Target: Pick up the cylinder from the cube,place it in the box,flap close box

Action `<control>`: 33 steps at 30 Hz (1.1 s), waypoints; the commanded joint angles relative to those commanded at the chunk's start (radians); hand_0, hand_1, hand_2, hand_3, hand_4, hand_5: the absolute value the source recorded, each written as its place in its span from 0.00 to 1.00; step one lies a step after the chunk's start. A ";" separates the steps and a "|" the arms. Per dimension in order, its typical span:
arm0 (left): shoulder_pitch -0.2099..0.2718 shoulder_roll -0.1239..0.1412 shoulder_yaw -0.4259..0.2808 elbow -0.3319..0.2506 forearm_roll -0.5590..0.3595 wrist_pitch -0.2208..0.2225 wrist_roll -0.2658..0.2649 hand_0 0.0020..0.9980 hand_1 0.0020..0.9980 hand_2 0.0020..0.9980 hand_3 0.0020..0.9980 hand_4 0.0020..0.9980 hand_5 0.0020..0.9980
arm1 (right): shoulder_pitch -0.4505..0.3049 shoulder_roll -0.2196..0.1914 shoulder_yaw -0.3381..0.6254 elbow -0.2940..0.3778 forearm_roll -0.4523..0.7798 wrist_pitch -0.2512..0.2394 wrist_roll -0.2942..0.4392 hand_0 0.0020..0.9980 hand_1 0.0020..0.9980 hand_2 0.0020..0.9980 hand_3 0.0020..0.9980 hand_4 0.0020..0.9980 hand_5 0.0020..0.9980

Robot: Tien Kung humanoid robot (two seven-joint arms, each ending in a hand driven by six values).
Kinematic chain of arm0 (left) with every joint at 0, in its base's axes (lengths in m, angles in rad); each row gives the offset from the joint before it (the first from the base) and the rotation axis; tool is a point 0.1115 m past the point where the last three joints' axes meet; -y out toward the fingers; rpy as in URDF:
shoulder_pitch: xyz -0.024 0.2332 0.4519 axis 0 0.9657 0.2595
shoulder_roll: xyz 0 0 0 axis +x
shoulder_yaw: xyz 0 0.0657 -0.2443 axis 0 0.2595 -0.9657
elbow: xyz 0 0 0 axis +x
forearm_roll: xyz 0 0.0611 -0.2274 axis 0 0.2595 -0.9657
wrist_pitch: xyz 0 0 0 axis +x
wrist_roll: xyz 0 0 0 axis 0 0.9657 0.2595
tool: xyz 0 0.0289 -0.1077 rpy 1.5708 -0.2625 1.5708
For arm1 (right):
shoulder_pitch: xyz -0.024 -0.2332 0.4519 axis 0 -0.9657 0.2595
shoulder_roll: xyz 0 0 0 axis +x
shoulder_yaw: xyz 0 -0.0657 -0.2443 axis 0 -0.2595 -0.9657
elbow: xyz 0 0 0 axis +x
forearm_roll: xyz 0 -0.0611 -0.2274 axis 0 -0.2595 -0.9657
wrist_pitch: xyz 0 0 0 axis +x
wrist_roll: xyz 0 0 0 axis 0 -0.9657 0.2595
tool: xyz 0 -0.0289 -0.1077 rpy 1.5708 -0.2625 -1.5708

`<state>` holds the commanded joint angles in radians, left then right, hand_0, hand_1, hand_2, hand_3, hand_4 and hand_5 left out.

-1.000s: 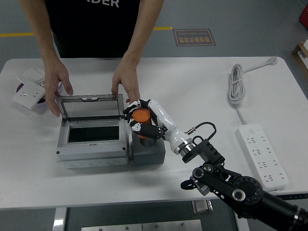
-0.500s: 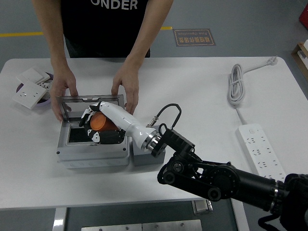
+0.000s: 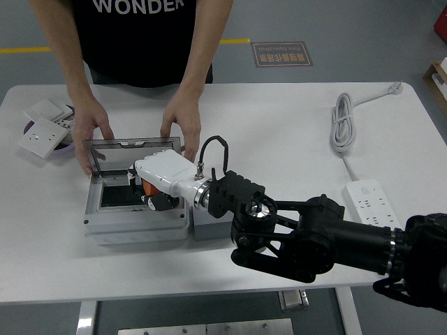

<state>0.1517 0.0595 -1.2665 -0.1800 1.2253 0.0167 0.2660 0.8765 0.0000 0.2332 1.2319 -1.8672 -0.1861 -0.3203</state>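
Robot hand: my right robot hand is turned palm down inside the box, fingers curled around the cylinder.
Change: a second ago I gripped the cylinder on the cube; now it sits low over the box's dark floor, so the transfer looks nearly done.
Next: I judge release, then flap closing.
Lid: upright, steadied by a person's hands.
Tabletop: cable, power strip, sockets lie well apart.

Robot hand with cylinder inside box
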 joint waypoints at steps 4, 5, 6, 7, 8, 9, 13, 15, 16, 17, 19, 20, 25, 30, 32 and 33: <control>0.000 0.003 -0.003 0.000 0.004 0.000 0.001 0.92 0.85 0.86 0.95 0.00 0.00 | 0.029 0.000 -0.019 -0.008 -0.012 -0.007 -0.035 0.15 0.36 0.41 0.33 0.00 0.00; 0.000 0.004 -0.004 0.000 0.005 0.000 0.001 0.92 0.85 0.86 0.95 0.00 0.00 | 0.035 0.000 -0.024 -0.009 -0.010 -0.010 -0.040 0.15 0.36 0.41 0.33 0.00 0.00; 0.000 0.004 -0.004 0.000 0.005 0.000 0.001 0.92 0.85 0.86 0.95 0.00 0.00 | 0.039 0.000 -0.026 -0.010 -0.008 -0.013 -0.042 0.15 0.36 0.41 0.33 0.00 0.00; 0.000 0.005 -0.005 0.000 0.006 0.000 0.001 0.92 0.85 0.86 0.95 0.00 0.00 | 0.042 0.000 -0.031 -0.010 -0.001 -0.019 -0.044 0.15 0.36 0.41 0.33 0.00 0.00; 0.000 0.006 -0.005 0.000 0.006 0.000 0.001 0.92 0.85 0.86 0.95 0.00 0.00 | 0.044 0.000 -0.034 -0.011 0.003 -0.023 -0.044 0.15 0.36 0.41 0.33 0.00 0.00; 0.000 0.006 -0.006 0.000 0.007 0.000 0.001 0.92 0.85 0.86 0.95 0.00 0.00 | 0.045 0.000 -0.039 -0.012 0.009 -0.029 -0.045 0.15 0.36 0.41 0.33 0.00 0.00; 0.001 0.008 -0.008 0.000 0.010 0.000 0.002 0.92 0.85 0.86 0.95 0.00 0.00 | 0.047 0.000 -0.053 -0.016 0.026 -0.044 -0.044 0.15 0.38 0.44 0.34 0.00 0.00; 0.000 0.008 -0.007 0.000 0.009 0.000 0.002 0.92 0.85 0.86 0.95 0.00 0.00 | 0.048 0.000 -0.056 -0.017 0.030 -0.050 -0.042 0.15 0.38 0.44 0.34 0.00 0.00; 0.000 0.008 -0.007 0.000 0.009 0.000 0.002 0.92 0.85 0.86 0.95 0.00 0.00 | 0.049 0.000 -0.057 -0.017 0.031 -0.054 -0.041 0.17 0.42 0.49 0.37 0.00 0.00; 0.000 0.008 -0.006 0.000 0.009 0.000 0.002 0.92 0.85 0.86 0.95 0.00 0.00 | 0.049 0.000 -0.057 -0.017 0.031 -0.056 -0.040 0.17 0.42 0.49 0.37 0.00 0.00; 0.000 0.008 -0.005 0.000 0.008 0.000 0.002 0.92 0.85 0.86 0.95 0.00 0.00 | 0.050 0.000 -0.058 -0.016 0.034 -0.062 -0.036 0.17 0.42 0.49 0.37 0.00 0.00; 0.000 0.008 -0.005 0.000 0.008 0.000 0.002 0.92 0.85 0.86 0.95 0.00 0.00 | 0.050 0.000 -0.058 -0.015 0.036 -0.065 -0.035 0.17 0.42 0.49 0.37 0.00 0.00; 0.000 0.009 -0.004 0.000 0.010 -0.001 0.002 0.92 0.85 0.86 0.95 0.00 0.00 | 0.049 0.000 -0.064 -0.004 0.079 -0.084 -0.010 0.17 0.45 0.52 0.39 0.00 0.00; 0.001 0.009 -0.006 0.000 0.014 -0.001 0.003 0.92 0.85 0.86 0.95 0.00 0.00 | 0.044 0.000 -0.069 0.013 0.185 -0.111 0.052 0.18 0.45 0.53 0.40 0.00 0.00; 0.001 0.009 -0.006 0.000 0.014 -0.001 0.003 0.92 0.85 0.86 0.95 0.00 0.00 | 0.042 0.000 -0.067 0.018 0.232 -0.122 0.078 0.18 0.45 0.53 0.40 0.00 0.00; 0.001 0.009 -0.006 0.000 0.014 -0.001 0.003 0.92 0.85 0.86 0.95 0.00 0.00 | 0.041 0.000 -0.066 0.020 0.260 -0.131 0.093 0.18 0.45 0.53 0.40 0.00 0.00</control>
<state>0.1522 0.0690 -1.2722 -0.1800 1.2397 0.0152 0.2691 0.9175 0.0000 0.1669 1.2519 -1.6070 -0.3168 -0.2269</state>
